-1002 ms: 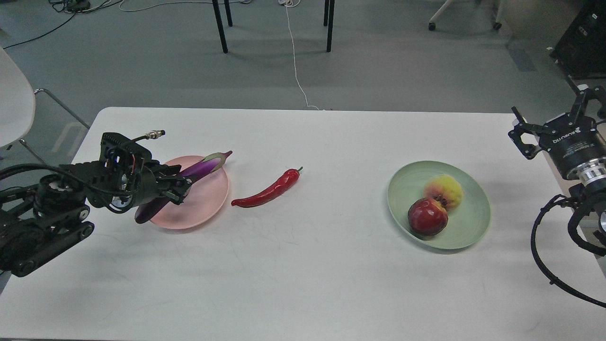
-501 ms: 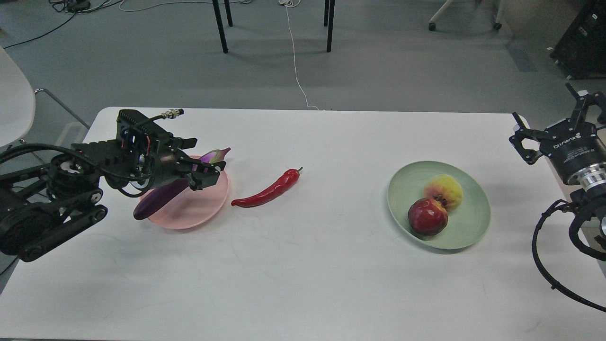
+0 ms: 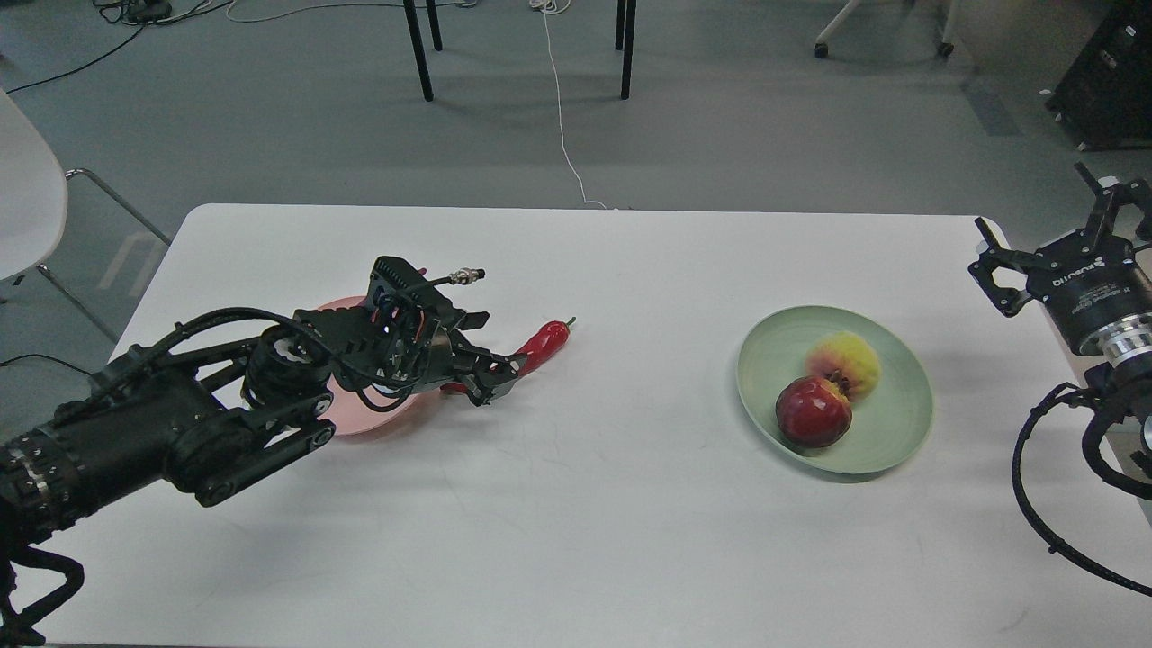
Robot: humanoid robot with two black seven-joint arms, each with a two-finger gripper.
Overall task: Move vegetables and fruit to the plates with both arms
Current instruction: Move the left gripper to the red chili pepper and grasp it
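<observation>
Glossy chili, glossy pomegranate; matte green plate, matte table.

Only legible text: white "ROBOTIQ" lettering on the right gripper body, upside down in head view. Smaller print under it is unreadable. Nothing else readable.

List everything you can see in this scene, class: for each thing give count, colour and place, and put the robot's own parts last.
Table: one, white, fills the middle.
Plates: two; pale pink left, mostly hidden by the arm; pale green right.
Chili pepper: one, red, right of the pink plate, partly covered.
Peach: one, yellow-pink, on the green plate.
Pomegranate: one, dark red, beside it.
Eggplant: hidden now.
Chairs: two; white far left; one with a wheeled base upper right.
Cables: several, white and black, on the floor.
Left gripper: black, over the chili.
Right gripper: black, open, right edge.
</observation>
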